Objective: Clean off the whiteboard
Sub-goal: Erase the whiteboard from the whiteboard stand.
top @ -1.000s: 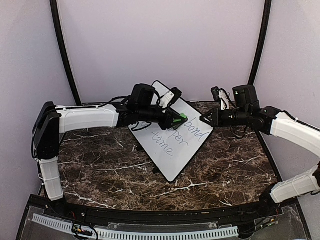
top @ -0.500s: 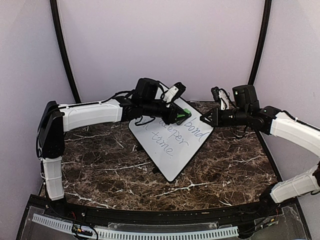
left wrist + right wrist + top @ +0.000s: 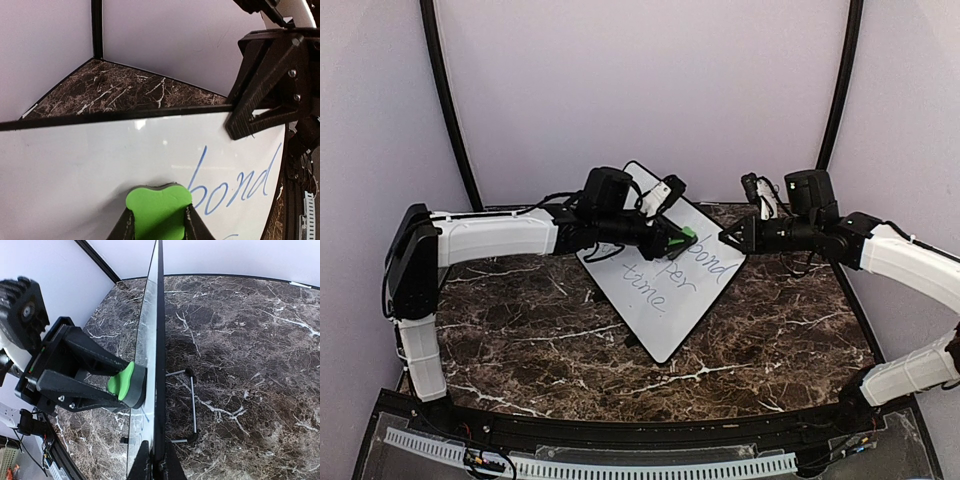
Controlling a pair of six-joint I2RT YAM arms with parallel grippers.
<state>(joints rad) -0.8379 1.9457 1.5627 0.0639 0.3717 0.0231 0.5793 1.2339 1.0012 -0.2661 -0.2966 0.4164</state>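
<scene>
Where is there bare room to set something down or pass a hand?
Bare table runs along the front, from the near corner of the whiteboard to the near edge, widening left and right of it. The back middle is crowded: the left hand holds the eraser on the whiteboard, and the right hand clamps its edge.

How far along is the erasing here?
Done: both grips are set, the right gripper shut on the edge of the whiteboard, the left gripper shut on the green eraser. In hand: the eraser presses the board beside "bond". Left: "bond", "time" and the line between are all unwiped.
</scene>
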